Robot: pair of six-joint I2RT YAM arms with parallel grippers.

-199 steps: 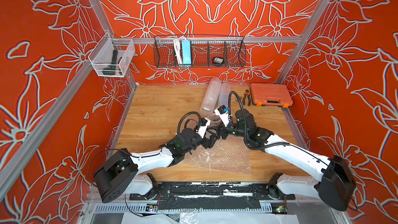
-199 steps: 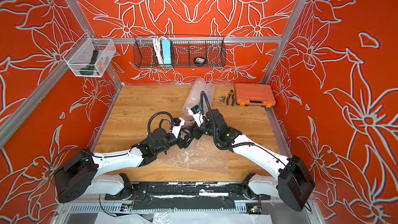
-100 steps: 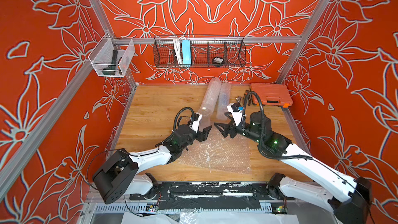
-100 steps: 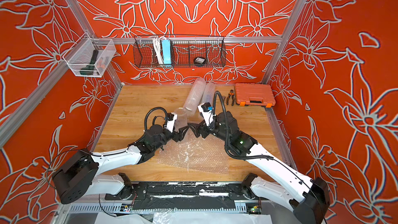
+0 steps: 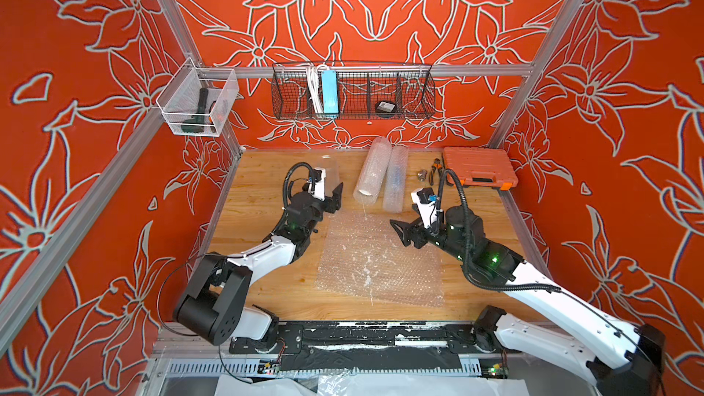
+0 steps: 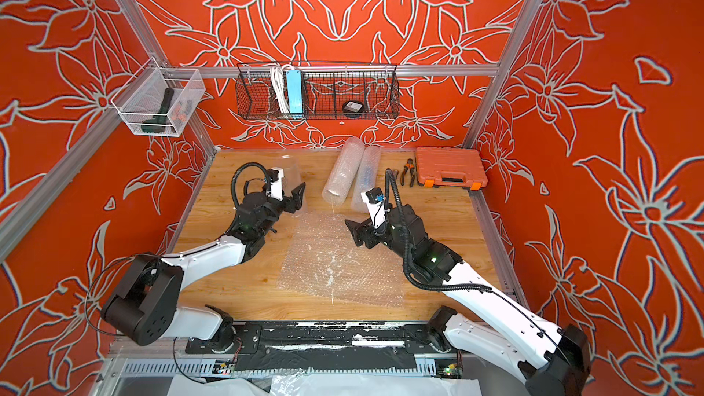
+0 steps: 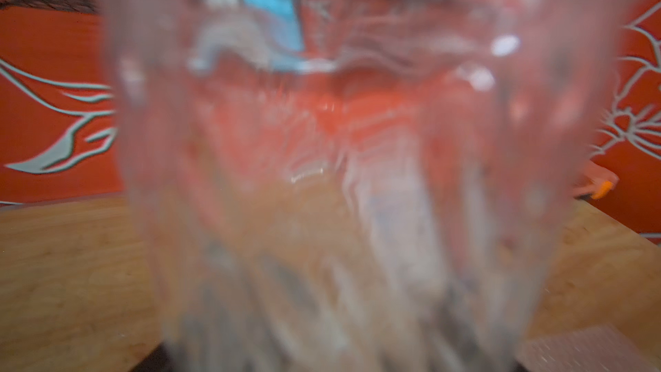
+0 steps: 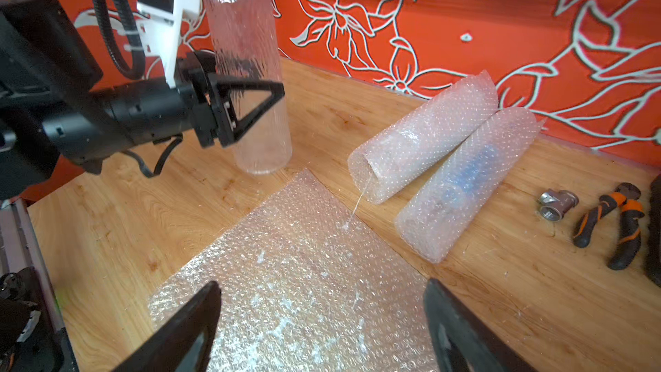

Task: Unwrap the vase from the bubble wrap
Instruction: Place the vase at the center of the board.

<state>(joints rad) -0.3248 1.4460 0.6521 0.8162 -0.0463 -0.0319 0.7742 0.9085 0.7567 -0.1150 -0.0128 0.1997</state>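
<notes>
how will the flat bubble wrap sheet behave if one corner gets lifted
The flat clear bubble wrap sheet lies thin and see-through on the wooden table, so it likely droops. It looks light, probably sliding when pushed.

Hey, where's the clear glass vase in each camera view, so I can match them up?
Top view: vase upright, left of the bubble wrap rolls.
Top view: vase likewise left of the rolls.
Left wrist: vase fills the frame, blurred.
Right wrist: vase upright beyond a corner of the bubble wrap sheet.
Shared landmark: that sheet.
</notes>
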